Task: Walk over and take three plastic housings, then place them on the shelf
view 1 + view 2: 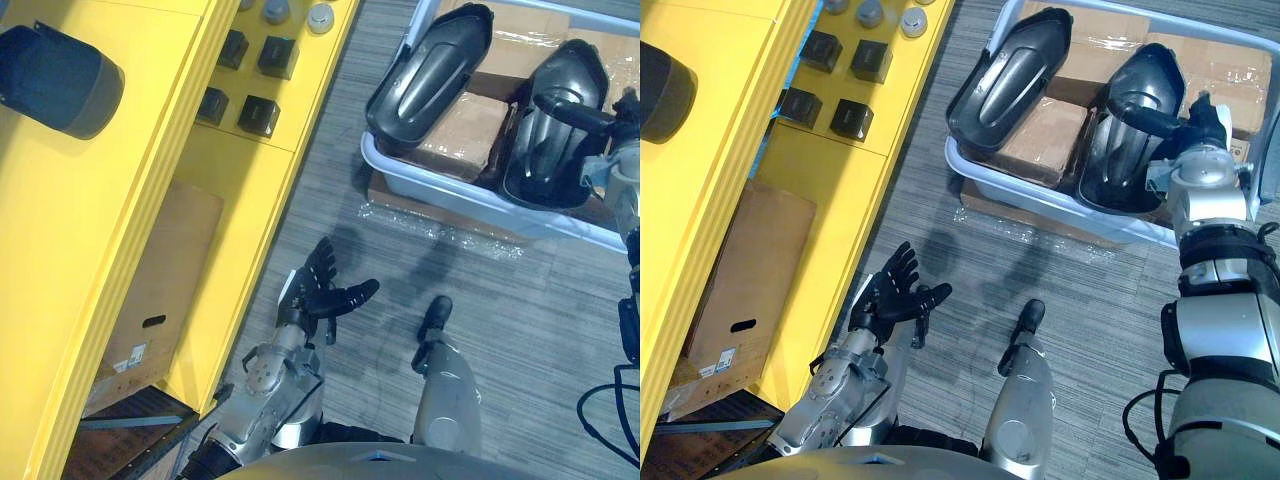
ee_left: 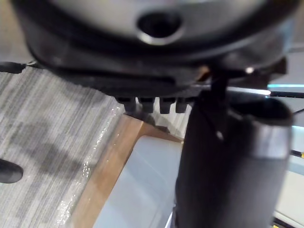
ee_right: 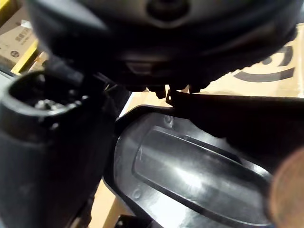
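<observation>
**Q:** Where are the plastic housings?
**A:** Two stand in a pale bin (image 1: pixel 1040 195) at one o'clock, leaning on cardboard boxes (image 1: pixel 1040 140): a left housing (image 1: pixel 1010 75) and a right housing (image 1: pixel 1120 160).
**Q:** And the hands?
**A:** The right hand (image 1: pixel 1198 118), at two o'clock, is at the right housing's upper rim. The left hand (image 1: pixel 890 290), at seven o'clock, hangs above the floor (image 1: pixel 1090 290), fingers spread and empty. A yellow shelf (image 1: pixel 120 200) runs along nine o'clock.

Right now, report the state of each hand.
Left hand: open, holding nothing.
Right hand: at the right-side plastic housing in the bin; whether it grips cannot be told.
</observation>
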Controlling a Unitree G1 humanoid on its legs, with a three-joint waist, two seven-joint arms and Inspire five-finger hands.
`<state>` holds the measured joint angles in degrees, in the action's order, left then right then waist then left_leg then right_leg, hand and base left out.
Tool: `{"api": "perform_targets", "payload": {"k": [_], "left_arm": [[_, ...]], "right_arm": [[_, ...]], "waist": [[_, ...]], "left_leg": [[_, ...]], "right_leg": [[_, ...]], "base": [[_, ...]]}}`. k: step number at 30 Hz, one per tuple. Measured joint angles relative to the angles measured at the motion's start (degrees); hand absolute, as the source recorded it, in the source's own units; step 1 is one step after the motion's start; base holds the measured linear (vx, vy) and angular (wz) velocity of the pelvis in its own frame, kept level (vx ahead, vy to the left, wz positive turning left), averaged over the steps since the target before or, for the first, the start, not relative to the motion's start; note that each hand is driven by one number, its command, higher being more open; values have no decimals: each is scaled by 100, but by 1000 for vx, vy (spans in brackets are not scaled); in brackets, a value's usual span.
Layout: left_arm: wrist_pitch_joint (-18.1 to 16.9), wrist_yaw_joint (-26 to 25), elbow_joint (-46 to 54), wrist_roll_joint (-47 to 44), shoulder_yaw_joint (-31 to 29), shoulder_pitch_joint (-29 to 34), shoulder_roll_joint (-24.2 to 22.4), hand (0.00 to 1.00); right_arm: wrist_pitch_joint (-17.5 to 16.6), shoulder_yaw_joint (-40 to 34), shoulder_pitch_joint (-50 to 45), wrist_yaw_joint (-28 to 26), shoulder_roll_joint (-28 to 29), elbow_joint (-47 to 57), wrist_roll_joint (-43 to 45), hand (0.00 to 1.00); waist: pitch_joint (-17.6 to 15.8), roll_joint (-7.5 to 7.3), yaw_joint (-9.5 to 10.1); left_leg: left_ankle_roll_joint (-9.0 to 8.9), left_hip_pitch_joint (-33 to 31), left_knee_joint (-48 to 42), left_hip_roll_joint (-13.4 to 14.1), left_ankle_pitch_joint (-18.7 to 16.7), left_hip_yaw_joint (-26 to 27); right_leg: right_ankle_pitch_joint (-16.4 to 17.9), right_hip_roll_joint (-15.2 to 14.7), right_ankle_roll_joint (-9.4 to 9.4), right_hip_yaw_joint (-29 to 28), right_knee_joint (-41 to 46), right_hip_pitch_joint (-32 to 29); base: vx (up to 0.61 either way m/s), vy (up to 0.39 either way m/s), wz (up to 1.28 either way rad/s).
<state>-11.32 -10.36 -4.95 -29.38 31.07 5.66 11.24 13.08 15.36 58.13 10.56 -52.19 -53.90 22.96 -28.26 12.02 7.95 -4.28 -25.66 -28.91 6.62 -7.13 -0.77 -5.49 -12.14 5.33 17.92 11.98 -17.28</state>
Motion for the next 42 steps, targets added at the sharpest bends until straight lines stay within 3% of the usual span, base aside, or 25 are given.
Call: {"api": "perform_targets", "payload": {"k": [3, 7, 21, 22, 25, 31, 33, 37, 42], "left_arm": [[1, -5, -28, -2, 1, -138, 0, 100], [4, -18, -47, -2, 5, -207, 0, 100], [17, -26, -244, -51, 16, -354, 1, 100], [19, -27, -244, -51, 17, -360, 1, 100], [44, -66, -244, -51, 16, -379, 13, 100], [126, -128, -319, -51, 17, -395, 68, 100], [145, -134, -360, -52, 19, -413, 68, 100], [146, -176, -360, -55, 17, -401, 67, 100], [150, -186, -334, -55, 4, -418, 15, 100]], "right_arm": [[103, 111, 179, -8, 33, 10, -4, 100], [604, 123, 177, -67, 162, -147, -2, 100], [730, 199, 339, -145, 293, -440, -67, 100], [730, 171, 339, -149, 318, -455, -160, 0], [730, 85, 325, -151, 382, -504, -232, 0], [800, -288, -48, -131, 544, -665, -449, 0], [836, -419, -146, -130, 556, -667, -450, 0], [1231, -583, -462, -296, 749, -728, -449, 0], [1284, -683, -568, -389, 923, -714, -454, 0]], "waist": [[0, 0, 49], [0, 0, 88], [0, -2, 122], [0, -2, 121], [26, -59, 128], [251, -436, 123], [274, -471, 101], [321, -478, 111], [401, -461, 115]], "left_leg": [[-4, -29, -13, 4, -5, -10], [-12, -83, -20, 5, 2, -58], [-25, -77, 39, 9, 76, -78], [-25, -76, 49, 9, 89, -78], [-31, -74, 122, -3, 145, -76], [-56, -59, 223, 4, 198, -79], [-56, -58, 221, 3, 198, -72], [-74, -66, 308, 3, 255, -62], [-86, -58, 373, 9, 305, -66]], "right_leg": [[55, -12, -9, 3, 98, -50], [73, -14, -19, 59, 117, -77], [125, -37, -34, 78, 256, -132], [125, -39, -34, 78, 261, -133], [126, -51, -37, 79, 262, -161], [147, -60, -63, 124, 261, -183], [148, -65, -63, 122, 261, -184], [180, -71, -70, 121, 278, -244], [197, -71, -91, 137, 300, -276]], "base": [[-3, 11, 0], [-13, 30, 4], [1, 15, 1], [0, 0, 0], [0, 0, 0], [0, 0, 0], [0, 0, 0], [1, 8, -1], [0, 0, 0]]}}
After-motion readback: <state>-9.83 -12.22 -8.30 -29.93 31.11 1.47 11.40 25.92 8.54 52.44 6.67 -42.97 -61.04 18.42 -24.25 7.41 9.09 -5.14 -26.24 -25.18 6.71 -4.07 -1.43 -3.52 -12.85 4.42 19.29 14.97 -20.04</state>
